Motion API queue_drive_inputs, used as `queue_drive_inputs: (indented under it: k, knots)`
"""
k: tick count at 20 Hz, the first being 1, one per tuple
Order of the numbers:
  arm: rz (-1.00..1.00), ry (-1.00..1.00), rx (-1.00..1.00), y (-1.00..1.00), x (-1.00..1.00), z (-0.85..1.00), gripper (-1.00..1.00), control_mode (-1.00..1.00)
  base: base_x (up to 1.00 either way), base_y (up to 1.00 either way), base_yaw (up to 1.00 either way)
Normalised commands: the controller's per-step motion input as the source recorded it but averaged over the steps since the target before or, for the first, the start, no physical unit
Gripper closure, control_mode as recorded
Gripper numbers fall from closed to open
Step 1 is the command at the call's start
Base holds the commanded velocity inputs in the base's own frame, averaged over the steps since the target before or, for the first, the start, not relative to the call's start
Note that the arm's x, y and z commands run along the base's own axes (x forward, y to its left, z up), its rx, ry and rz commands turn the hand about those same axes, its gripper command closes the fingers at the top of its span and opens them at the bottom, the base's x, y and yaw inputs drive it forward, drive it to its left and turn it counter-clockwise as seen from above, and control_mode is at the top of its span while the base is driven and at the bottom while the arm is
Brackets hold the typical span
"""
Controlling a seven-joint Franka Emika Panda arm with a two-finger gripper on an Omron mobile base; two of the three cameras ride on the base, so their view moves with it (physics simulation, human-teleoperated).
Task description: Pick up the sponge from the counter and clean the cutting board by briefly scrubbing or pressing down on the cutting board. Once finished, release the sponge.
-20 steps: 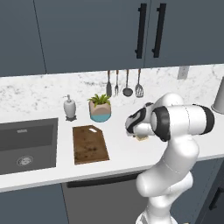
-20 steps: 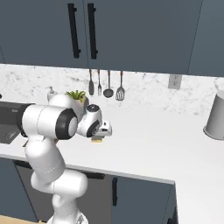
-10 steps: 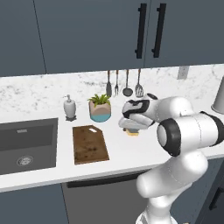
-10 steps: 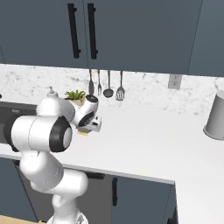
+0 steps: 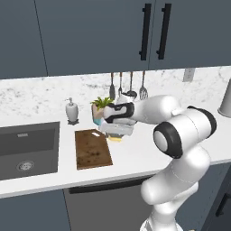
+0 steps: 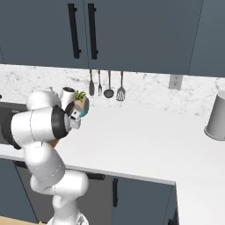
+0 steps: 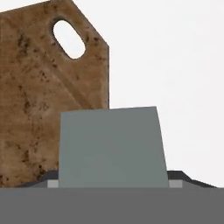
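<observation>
A: From the left base view, where's the sponge (image 5: 116, 137)?

B: Pinched in the end effector (image 5: 118, 132), held above the worktop (image 5: 135, 155) just right of the cutting board (image 5: 92, 148).

A: And the hand view?

B: The sponge (image 7: 113, 146) hangs over the board's (image 7: 39, 100) edge. Pickup looks done; scrubbing and release remain.

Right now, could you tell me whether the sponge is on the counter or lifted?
Lifted: the sponge hangs in the gripper, beside the cutting board.

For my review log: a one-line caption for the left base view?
Gripper carries the sponge above the counter, just right of the cutting board, near a potted plant.
</observation>
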Motion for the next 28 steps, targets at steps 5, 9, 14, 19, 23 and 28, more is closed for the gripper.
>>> queue_drive_inputs:
  k: [5, 9, 14, 19, 23, 28]
  knots:
    - [-0.20, 0.04, -0.06, 1.00, 0.03, 0.01, 1.00, -1.00, 0.00, 0.00, 0.00]
    - [-0.17, 0.03, -0.07, 0.91, 0.31, 0.00, 1.00, -1.00, 0.00, 0.00, 0.00]
    - [-0.06, 0.03, -0.22, 0.47, 0.47, 0.02, 1.00, -1.00, 0.00, 0.00, 0.00]
    - [0.00, 0.04, -0.11, 0.24, 0.56, 0.00, 1.00, -1.00, 0.00, 0.00, 0.00]
    - [0.04, 0.15, -0.01, 0.25, 0.52, -0.07, 1.00, -1.00, 0.00, 0.00, 0.00]
    - [0.00, 0.13, -0.03, 0.14, 0.43, -0.47, 1.00, -1.00, 0.00, 0.00, 0.00]
